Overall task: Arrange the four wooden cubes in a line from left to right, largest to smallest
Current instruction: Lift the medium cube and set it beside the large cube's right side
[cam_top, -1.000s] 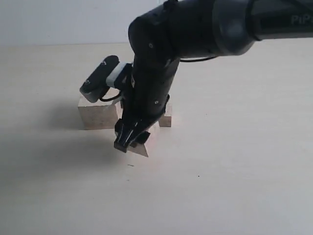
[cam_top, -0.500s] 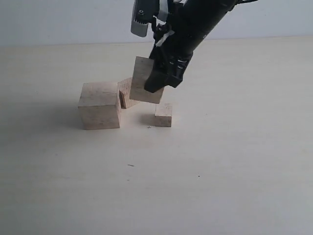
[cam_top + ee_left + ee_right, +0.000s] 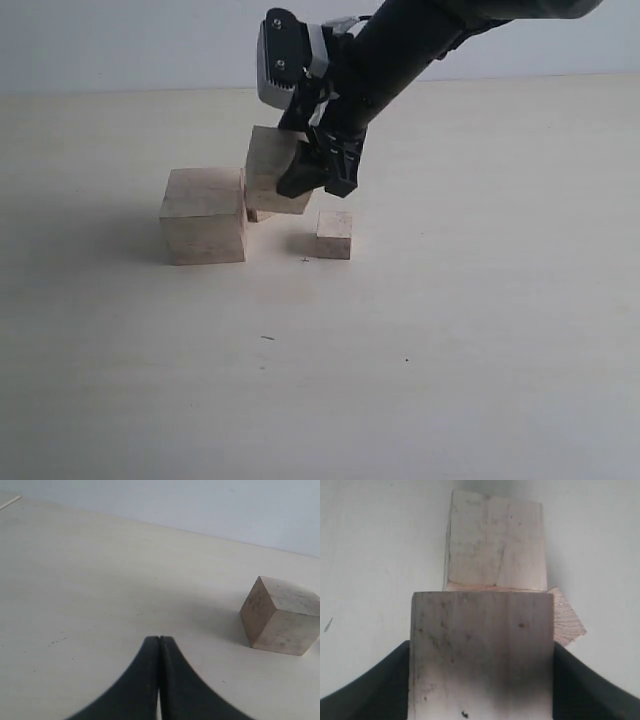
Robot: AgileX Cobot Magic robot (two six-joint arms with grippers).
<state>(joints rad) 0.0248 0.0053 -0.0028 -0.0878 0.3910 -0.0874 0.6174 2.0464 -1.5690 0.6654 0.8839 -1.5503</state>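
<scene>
My right gripper is shut on a mid-sized wooden cube and holds it tilted in the air, just right of the largest cube. A further cube peeps out beneath the held one. The smallest cube rests on the table to the right. In the right wrist view the held cube fills the gap of the gripper; beyond it lie the largest cube and a corner of another cube. My left gripper is shut and empty, a cube off to its side.
The pale tabletop runs wide and bare in front of and to the right of the cubes. A light wall rises behind the table's far edge.
The right gripper lifted the mid-sized cube off the table in front of the row, then carried it left and slightly down, close beside the largest cube.
</scene>
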